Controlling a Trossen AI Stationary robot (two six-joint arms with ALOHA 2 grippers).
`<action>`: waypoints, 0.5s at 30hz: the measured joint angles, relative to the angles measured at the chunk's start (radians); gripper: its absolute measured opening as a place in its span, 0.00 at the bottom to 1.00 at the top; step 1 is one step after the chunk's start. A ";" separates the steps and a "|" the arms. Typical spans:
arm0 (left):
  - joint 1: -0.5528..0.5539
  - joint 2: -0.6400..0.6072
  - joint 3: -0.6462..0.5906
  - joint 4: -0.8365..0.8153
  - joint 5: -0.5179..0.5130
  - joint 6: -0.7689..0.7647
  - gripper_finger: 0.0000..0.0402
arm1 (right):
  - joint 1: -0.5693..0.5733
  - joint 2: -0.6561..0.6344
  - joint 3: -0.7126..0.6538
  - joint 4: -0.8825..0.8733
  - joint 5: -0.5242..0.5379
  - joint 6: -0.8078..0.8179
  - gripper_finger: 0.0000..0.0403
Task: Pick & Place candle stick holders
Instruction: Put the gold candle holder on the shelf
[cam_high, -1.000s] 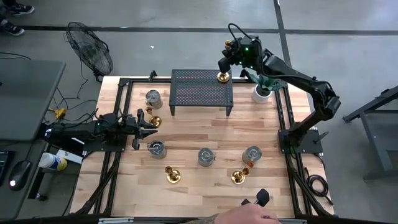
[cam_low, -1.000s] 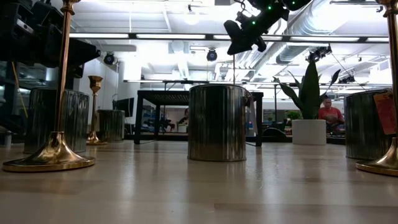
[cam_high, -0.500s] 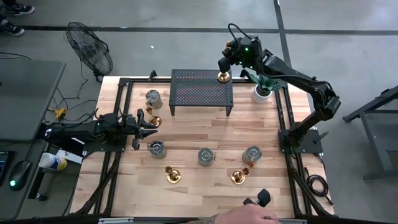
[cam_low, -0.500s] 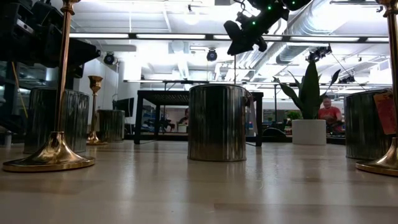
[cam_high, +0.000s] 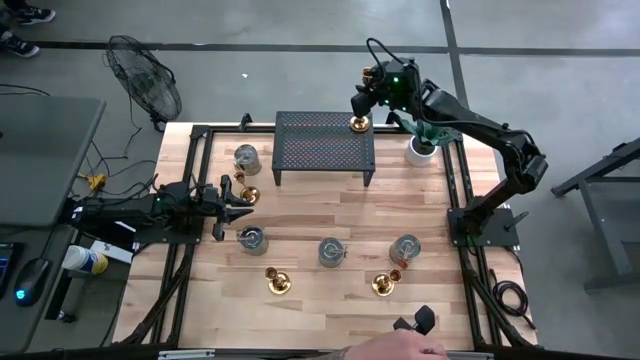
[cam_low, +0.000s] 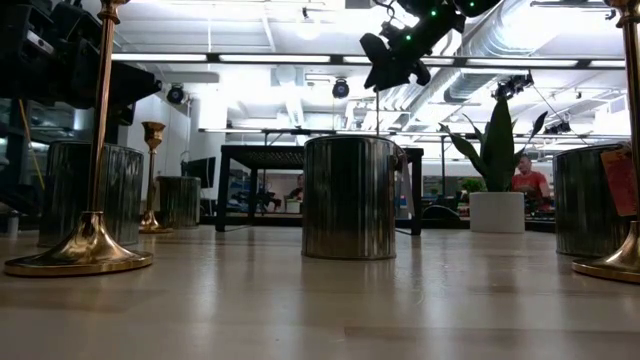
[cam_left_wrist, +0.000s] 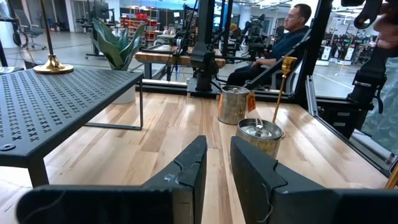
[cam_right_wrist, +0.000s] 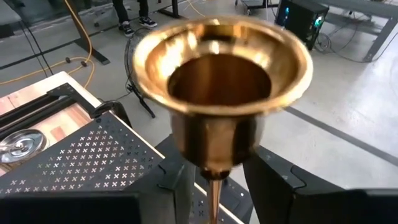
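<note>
Up at the far right corner of the black mesh shelf (cam_high: 325, 148), the right gripper (cam_high: 363, 100) has just let its fingers spread. A second ago they were pinched on the stem of the candle stick holder (cam_high: 358, 124); now there's a gap on both sides of it in the right wrist view. The holder itself hasn't budged and stands upright on its own base on the shelf, so I'd call this one placed. The arm just needs to lift clear without knocking it.

The holder is shiny brass: a wide flared cup (cam_right_wrist: 222, 93) on top, narrowing to a thin stem, with a round base on the mesh.

Three more brass holders (cam_high: 278, 281) wait on the wooden table (cam_high: 300, 215), two near the front edge and one at the left by the left gripper (cam_high: 238, 196). That one sits parked at the left, fingers nearly closed and empty.
</note>
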 joint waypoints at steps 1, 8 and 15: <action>0.000 0.000 0.000 0.000 0.000 0.000 0.18 | 0.000 0.000 0.000 -0.004 0.000 0.000 0.31; 0.000 0.000 0.000 0.000 0.000 0.000 0.18 | 0.003 0.000 0.000 -0.020 0.000 0.011 0.31; 0.000 0.000 0.000 0.000 0.000 0.000 0.18 | 0.012 -0.015 0.000 -0.056 -0.001 0.027 0.31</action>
